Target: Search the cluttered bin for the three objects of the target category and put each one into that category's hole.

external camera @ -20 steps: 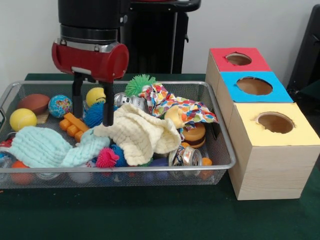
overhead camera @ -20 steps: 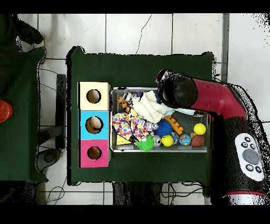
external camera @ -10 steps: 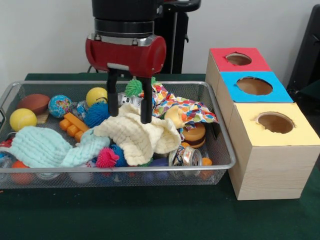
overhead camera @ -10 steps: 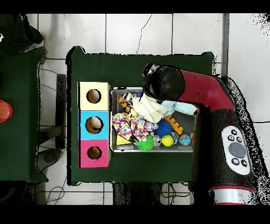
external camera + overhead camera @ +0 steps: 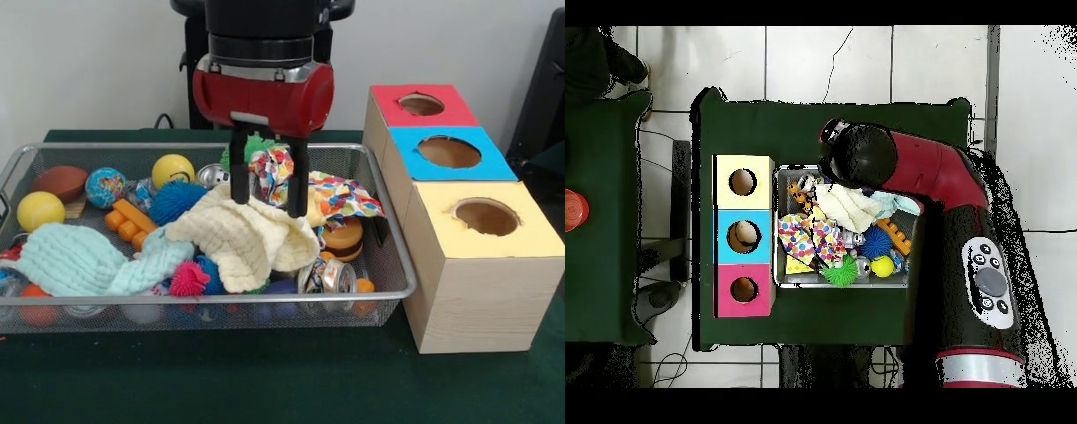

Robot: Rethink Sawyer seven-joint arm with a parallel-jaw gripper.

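cans (image 5: 325,276): right at the near rim of the bin (image 5: 402,265), two crushed drink cans half tucked under the cloth. Light, thin metal, slick, so I'd grab one across the body, not the ends.
spiky pink ball (image 5: 188,278): also near the front, looks squishy and grippy, easy pinch anywhere.
cream cloth (image 5: 243,237): floppy and draped over the middle of the pile. Probably hiding stuff, and it'll just sag if you pinch a fold.
toy burger (image 5: 342,237): sits past the cans, near the right wall. Looks like rigid plastic, best squeezed across the buns.
gripper (image 5: 269,189): fingers spread apart, holding nothing, tips in the air well above the cream cloth with the patterned cloth (image 5: 340,196) just behind.
balls: yellow ball (image 5: 172,168) and globe ball (image 5: 106,186) toward the back left, round and likely to roll out of a pinch.
boxes: yellow box (image 5: 481,265) nearest, then blue box (image 5: 446,157), red box (image 5: 415,106) farthest, all outside the bin on its right.
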